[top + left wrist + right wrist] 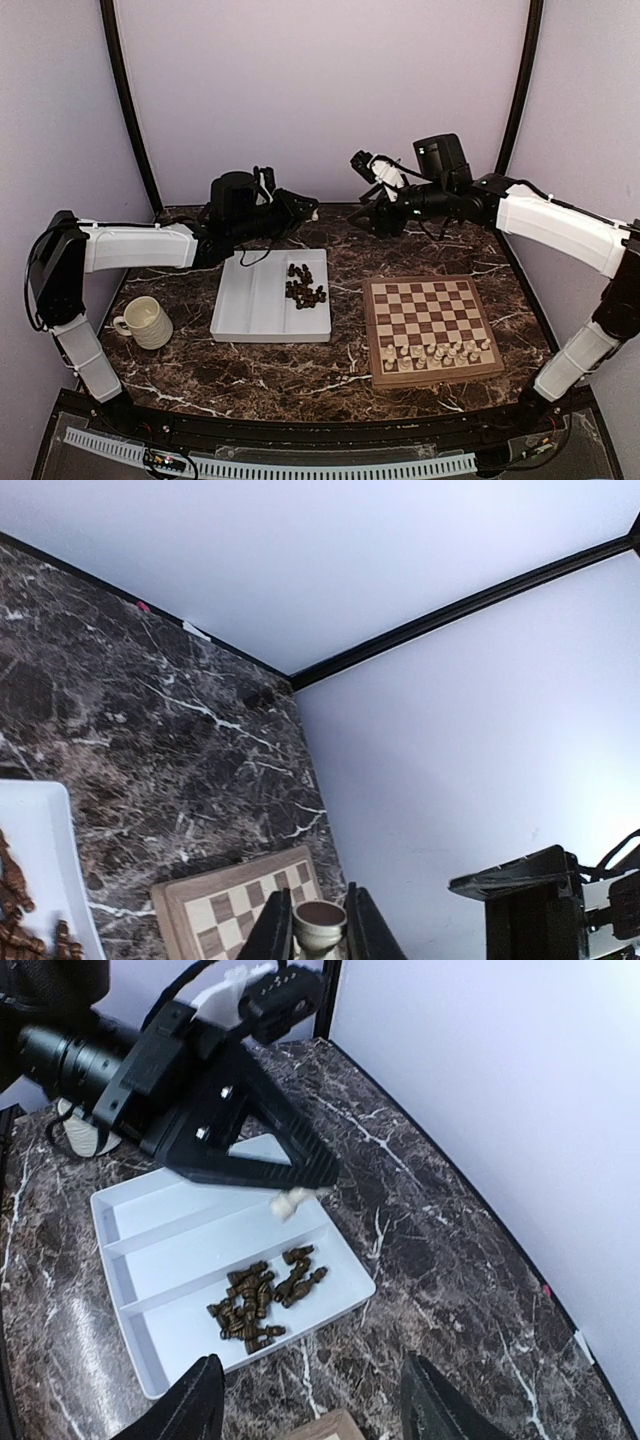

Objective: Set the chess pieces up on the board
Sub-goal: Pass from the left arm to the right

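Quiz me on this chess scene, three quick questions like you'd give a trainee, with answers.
1. True or false: the right gripper is shut.
2. In the top view, which compartment of the tray holds the dark pieces? A left, B middle, C right.
3. Fill in the colour: the left gripper grips a ____ chess piece.

Key: 1 false; 2 C; 3 cream.

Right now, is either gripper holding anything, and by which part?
The left gripper pinches a cream-white chess piece by its sides, brown base toward the wrist camera. The right gripper is open and empty.
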